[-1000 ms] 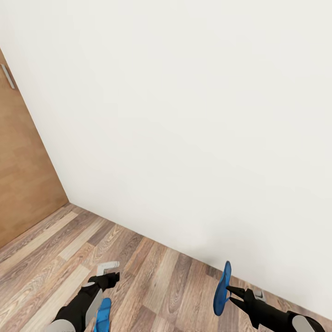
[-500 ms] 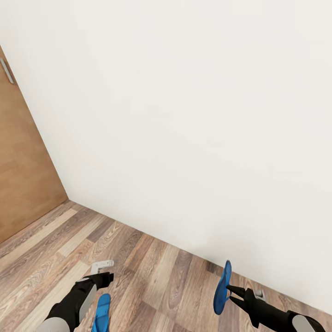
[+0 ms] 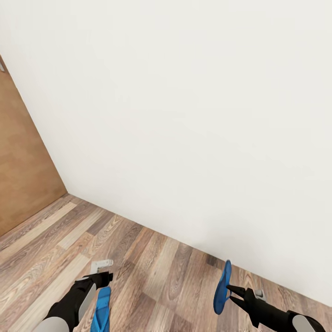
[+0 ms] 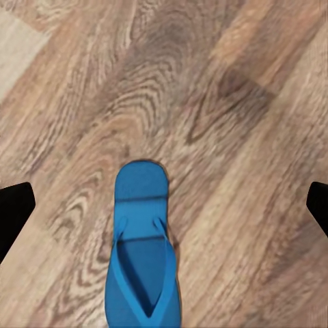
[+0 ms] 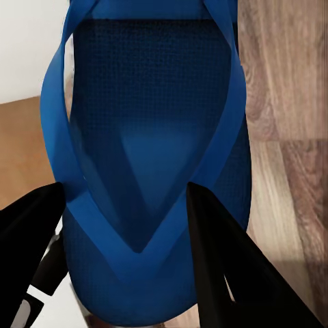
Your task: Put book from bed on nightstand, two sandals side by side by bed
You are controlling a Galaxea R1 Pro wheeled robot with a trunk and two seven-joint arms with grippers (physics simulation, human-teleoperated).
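Wood-plank floor (image 3: 152, 272) met a white wall (image 3: 193, 115); our right gripper (image 3: 233, 294) pinched one sandal (image 3: 222, 287) upright, our left gripper (image 3: 102, 278) stood wide above the other sandal (image 4: 142, 249).

White wall (image 3: 184, 115), wood-plank floor (image 3: 152, 272), door (image 3: 20, 175)

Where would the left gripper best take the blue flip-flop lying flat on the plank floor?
Probably from straight above, pinching the flat bright-blue flip-flop across its narrow sole, at the bare heel half. It lies flat with its thin straps up, and the fingers of the open left gripper stand on either side of it.
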